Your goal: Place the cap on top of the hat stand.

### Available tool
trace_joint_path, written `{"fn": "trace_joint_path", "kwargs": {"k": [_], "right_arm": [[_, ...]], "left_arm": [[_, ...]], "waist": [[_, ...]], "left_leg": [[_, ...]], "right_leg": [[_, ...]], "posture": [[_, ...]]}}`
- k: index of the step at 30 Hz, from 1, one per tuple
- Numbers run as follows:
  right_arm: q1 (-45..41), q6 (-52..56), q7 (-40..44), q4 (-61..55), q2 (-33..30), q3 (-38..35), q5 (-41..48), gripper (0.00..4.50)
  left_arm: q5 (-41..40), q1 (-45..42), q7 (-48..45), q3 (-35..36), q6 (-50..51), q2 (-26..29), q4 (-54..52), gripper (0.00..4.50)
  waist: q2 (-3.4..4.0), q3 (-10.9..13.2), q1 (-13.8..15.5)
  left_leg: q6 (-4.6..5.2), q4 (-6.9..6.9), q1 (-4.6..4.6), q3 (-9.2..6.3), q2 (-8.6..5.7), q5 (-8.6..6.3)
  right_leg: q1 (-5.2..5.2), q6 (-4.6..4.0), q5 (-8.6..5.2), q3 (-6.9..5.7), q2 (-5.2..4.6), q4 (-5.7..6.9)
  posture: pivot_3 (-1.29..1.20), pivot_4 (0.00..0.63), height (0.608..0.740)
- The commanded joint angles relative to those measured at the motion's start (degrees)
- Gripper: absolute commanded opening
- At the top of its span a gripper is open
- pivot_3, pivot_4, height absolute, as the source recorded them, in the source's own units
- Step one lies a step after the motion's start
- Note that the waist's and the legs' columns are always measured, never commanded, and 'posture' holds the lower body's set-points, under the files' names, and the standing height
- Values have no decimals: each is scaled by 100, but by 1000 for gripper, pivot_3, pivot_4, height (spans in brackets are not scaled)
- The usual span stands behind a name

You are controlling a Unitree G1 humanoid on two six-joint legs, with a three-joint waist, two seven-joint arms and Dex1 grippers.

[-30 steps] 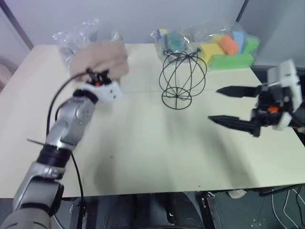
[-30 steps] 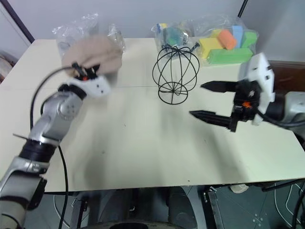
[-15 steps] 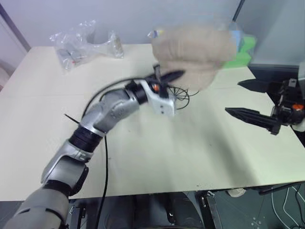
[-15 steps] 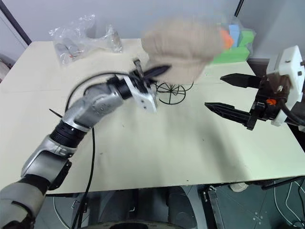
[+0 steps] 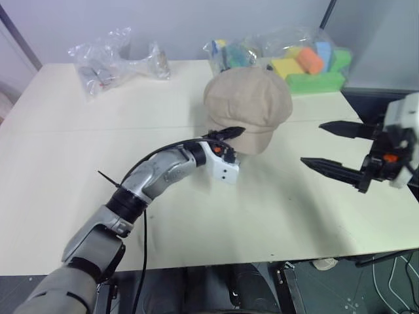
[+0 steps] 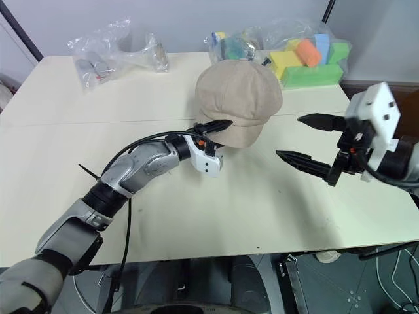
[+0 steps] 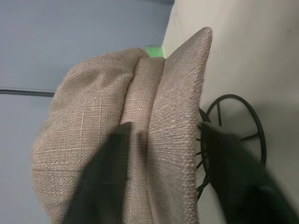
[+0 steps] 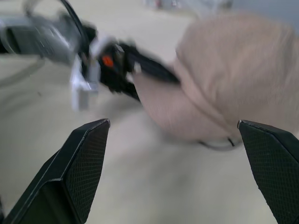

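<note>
We are holding our left gripper [image 7: 163,154] level at the cap's [image 5: 247,104] brim, its 2 fingers parted on either side of the brim. The cap is sitting over the hat stand [image 7: 233,135] mid-table, crown up, brim pointing toward us. Our right gripper [image 6: 308,139] is hovering well apart, fingers spread wide, holding nothing.

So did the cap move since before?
Yes. The cap went from near the clear bag at the table's far left across to the right, and now sits over the hat stand.
</note>
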Motion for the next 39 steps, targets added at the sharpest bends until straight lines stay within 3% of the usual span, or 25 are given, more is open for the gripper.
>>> {"fn": "trace_joint_path", "kwargs": {"k": [1,4,9,11,14,17,21,26,29,36,39], "right_arm": [[25,-325,-127,-179,-98,286,-551,4500],[218,-665,-399,-352,-66,875,-1349,4500],[374,-1399,-916,-657,220,1985,-2611,4500],[181,-1682,-1358,-654,537,2552,-3259,4500],[-205,-2518,-1916,-432,975,3640,-4686,4500],[-746,-3312,-2490,219,1450,4523,-6124,4500],[-1367,-3941,-2953,1122,2143,5145,-7189,4500],[-1841,-4387,-3293,1994,2752,5449,-7979,4500],[-1805,-4535,-3291,2123,2923,5390,-8115,3722],[-1807,-4698,-3271,2148,3098,5128,-8247,251],[-1792,-5200,-3125,2101,2947,4853,-7852,56]], "left_arm": [[-326,258,-107,274,-87,189,-482,4476],[-1103,731,-566,639,-42,494,-996,4476],[-3468,1667,-1991,1611,1069,1117,-2285,4476],[-4814,2011,-2744,2175,2432,1509,-2761,4476],[-7668,2199,-3732,3276,5337,2385,-3321,4476],[-9310,2045,-4399,4078,6733,3130,-3229,4476],[-9506,1784,-4533,4331,7094,3496,-2965,4476],[-9483,1451,-4338,4367,7205,3454,-2863,4476],[-9507,1263,-4170,4414,7285,3369,-2793,4500],[-9415,1209,-4170,4368,7230,3362,-2712,4500],[-9354,1259,-4256,4338,7167,3377,-2668,4500]], "waist": [[0,0,-22],[0,0,-35],[2,-1,-17],[-2,-2,-18],[-6,2,-72],[-4,4,-74],[-5,2,-22],[-14,1,-26],[-14,1,-29],[-15,1,-57],[-15,0,-51]], "left_leg": [[0,0,0,0,1,0],[0,-7,5,0,3,0],[0,-7,5,0,8,0],[-1,0,2,0,6,1],[-1,4,4,2,9,0],[-1,-1,4,0,12,0],[-1,2,1,0,2,0],[-2,4,0,-1,1,1],[-2,3,-2,-2,1,1],[-2,-1,0,-2,2,1],[-2,-1,0,-2,2,1]], "right_leg": [[0,0,0,0,0,0],[-1,0,0,0,2,1],[-4,-2,-1,-1,1,8],[-3,-2,-1,-3,0,7],[-4,-8,-5,-3,2,7],[-12,-20,-16,-7,5,9],[-6,-20,-18,-7,0,3],[-5,-20,-17,-6,0,4],[-6,-13,-12,-6,0,4],[-7,-7,-9,-6,2,6],[-7,-8,-9,-6,2,6]], "posture": [[0,150,740],[0,150,740],[0,150,740],[0,150,740],[0,150,740],[0,150,740],[0,150,740],[0,150,740],[0,150,740],[0,150,740],[0,150,740]]}}
